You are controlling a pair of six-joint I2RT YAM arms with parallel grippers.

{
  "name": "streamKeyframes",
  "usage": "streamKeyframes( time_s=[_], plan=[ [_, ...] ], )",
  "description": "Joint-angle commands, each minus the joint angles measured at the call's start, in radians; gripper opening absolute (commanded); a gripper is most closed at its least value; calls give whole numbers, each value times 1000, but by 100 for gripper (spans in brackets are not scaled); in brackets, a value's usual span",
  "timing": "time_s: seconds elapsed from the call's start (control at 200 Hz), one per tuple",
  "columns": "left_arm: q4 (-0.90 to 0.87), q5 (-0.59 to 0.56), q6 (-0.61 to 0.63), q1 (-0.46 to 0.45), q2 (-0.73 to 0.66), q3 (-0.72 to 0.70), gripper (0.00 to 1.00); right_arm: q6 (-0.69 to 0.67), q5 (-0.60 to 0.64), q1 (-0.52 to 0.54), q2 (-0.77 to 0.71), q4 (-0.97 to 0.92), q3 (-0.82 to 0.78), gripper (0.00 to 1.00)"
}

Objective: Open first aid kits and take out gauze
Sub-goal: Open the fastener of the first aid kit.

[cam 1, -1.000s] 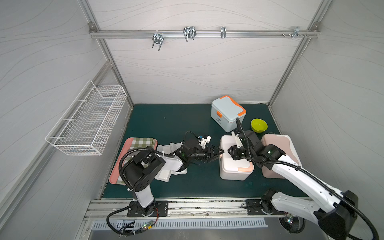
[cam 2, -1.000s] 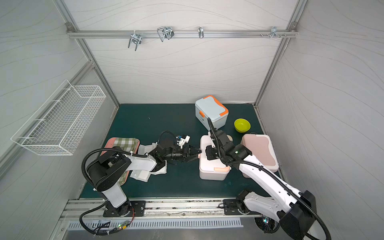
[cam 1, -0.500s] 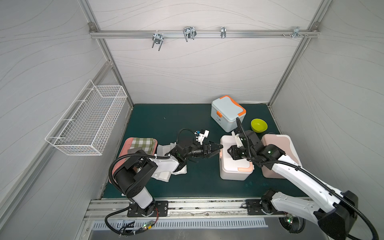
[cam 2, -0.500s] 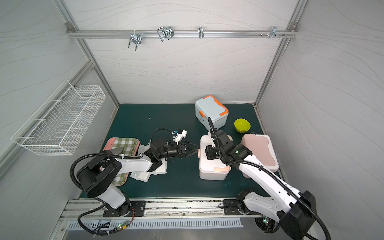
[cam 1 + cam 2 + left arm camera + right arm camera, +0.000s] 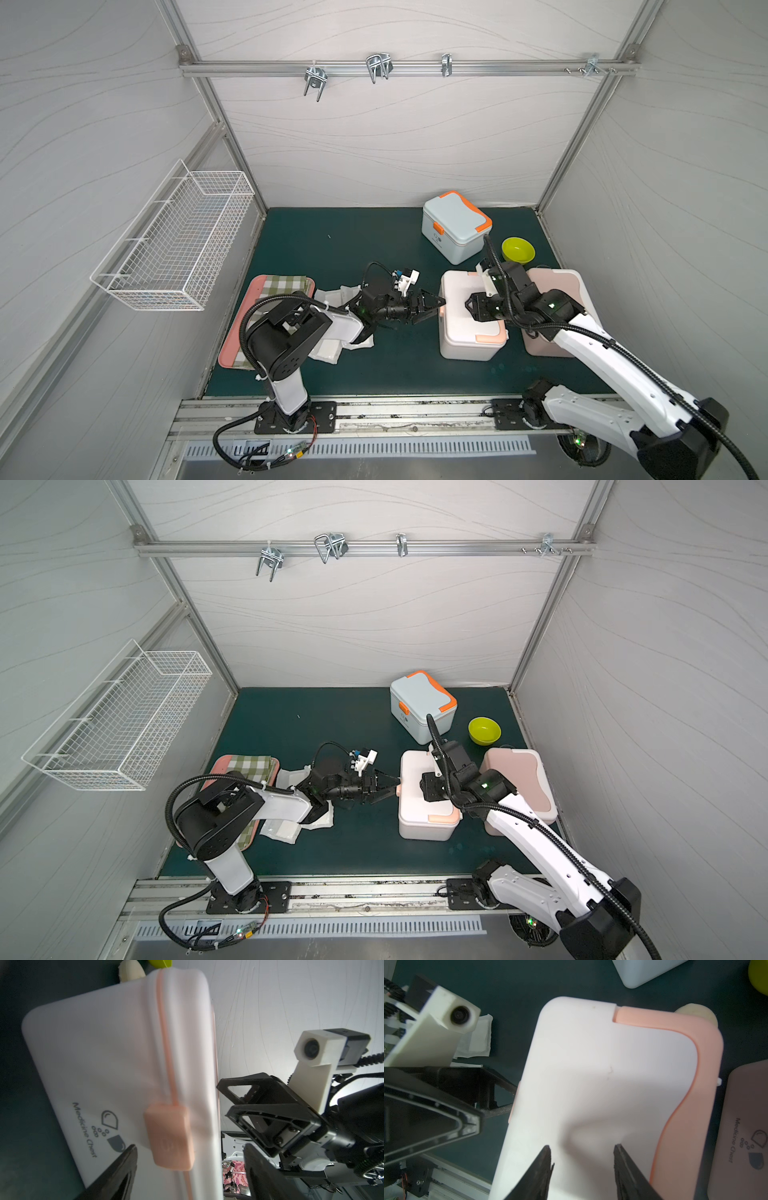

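The white first aid kit with peach trim (image 5: pixel 469 332) stands shut at mid-table. My left gripper (image 5: pixel 436 307) (image 5: pixel 394 787) is open at its left side, and in the left wrist view the gripper (image 5: pixel 189 1147) straddles the peach clasp (image 5: pixel 169 1136). Just above the white lid (image 5: pixel 591 1064) hangs my right gripper (image 5: pixel 582 1145) (image 5: pixel 471 309), open and empty. The pale blue kit (image 5: pixel 455 226) stands shut at the back. The dusty pink kit (image 5: pixel 557 291) sits shut at the right. Gauze pouches (image 5: pixel 332 349) (image 5: pixel 477 1039) lie beside the tray.
A pink tray (image 5: pixel 245 309) with a checked cloth lies at the left. A green bowl (image 5: pixel 518 250) sits between the blue and pink kits. A cream round thing (image 5: pixel 691 1012) lies behind the white kit. A wire basket (image 5: pixel 174 245) hangs on the left wall.
My left gripper has stayed close to the white kit's clasp. My right gripper has moved a little right over the lid.
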Motion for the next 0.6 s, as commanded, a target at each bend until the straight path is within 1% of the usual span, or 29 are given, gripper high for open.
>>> streamKeyframes(
  time_s=[0.0, 0.045, 0.165, 0.32, 0.595],
  plan=[
    [142, 35, -50, -14, 36, 50, 81, -5, -45, -5, 39, -83, -26, 41],
    [176, 39, -68, -20, 47, 58, 80, -7, -61, -5, 57, -78, -28, 37],
    [242, 46, -101, -37, 55, 73, 77, 5, -111, -6, 67, -50, -54, 32],
    [280, 46, -120, -46, 12, 64, 73, 11, -116, -5, 68, -39, -75, 31],
    [221, 43, -91, -42, -79, 41, 72, 10, -115, -5, 81, -30, -78, 32]
  ],
)
